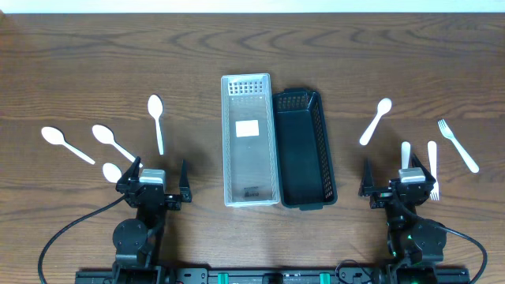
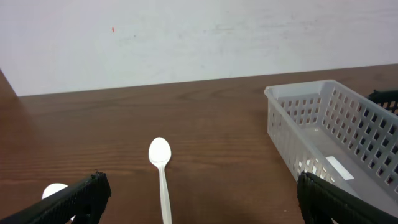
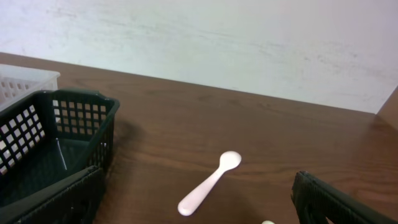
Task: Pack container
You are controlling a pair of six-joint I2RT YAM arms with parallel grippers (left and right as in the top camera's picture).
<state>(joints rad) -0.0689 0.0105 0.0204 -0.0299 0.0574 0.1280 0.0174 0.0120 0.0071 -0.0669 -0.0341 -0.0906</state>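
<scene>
Toward left edge, spoon (image 1: 158,125) lies flat; light, stiff, slick plastic, likely; pinch mid-handle; left gripper (image 1: 159,175), right gripper (image 1: 400,180) both spread wide, empty; white basket (image 1: 225,142) mid-counter.

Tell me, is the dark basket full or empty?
Empty. Overhead, the dark basket shows only its bare floor, and the part of its inside seen in the right wrist view holds nothing either.

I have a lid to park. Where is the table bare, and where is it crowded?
Bare: the far strip behind the white basket and dark basket; the gap from the white basket to the nearest spoon; the gap from the dark basket to the right spoon. Crowded: spoons beside the left gripper, forks beside the right gripper.
</scene>
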